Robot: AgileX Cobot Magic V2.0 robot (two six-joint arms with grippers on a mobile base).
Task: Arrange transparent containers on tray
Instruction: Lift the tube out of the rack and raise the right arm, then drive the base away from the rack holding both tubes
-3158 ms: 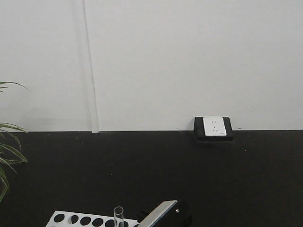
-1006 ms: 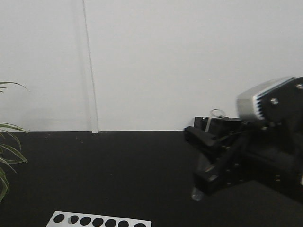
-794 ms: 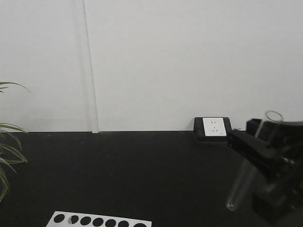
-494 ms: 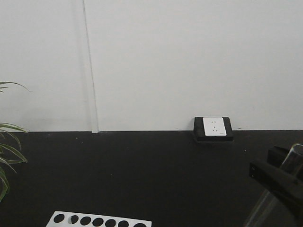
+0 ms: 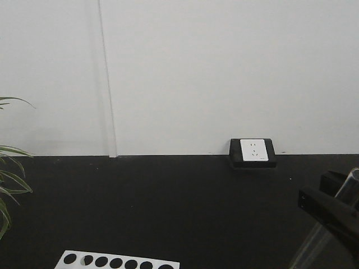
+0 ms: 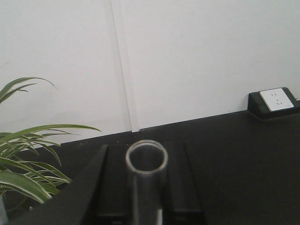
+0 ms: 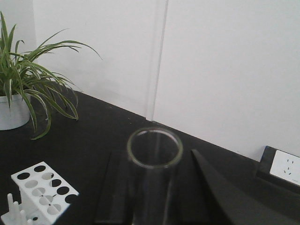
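Note:
Each gripper is shut on one clear test tube. In the left wrist view a test tube (image 6: 145, 197) stands upright between the dark fingers of my left gripper (image 6: 146, 149), round open rim toward the camera. In the right wrist view my right gripper (image 7: 153, 152) holds another test tube (image 7: 152, 197) the same way. The front view shows the right gripper (image 5: 335, 219) at the bottom right corner with its tube (image 5: 318, 242) slanting down past the frame edge. The left gripper does not show in the front view. The yellow tray is out of view.
A white holed rack (image 5: 118, 261) sits at the bottom left of the front view and also low left as the rack (image 7: 44, 190) in the right wrist view. A potted plant (image 7: 28, 79) stands at the left. A wall socket (image 5: 253, 151) sits at the back of the black table.
The right gripper with its tube has swung right and up to the front view's bottom right corner. The tube that stood in the rack 3.2 s ago is gone from it.

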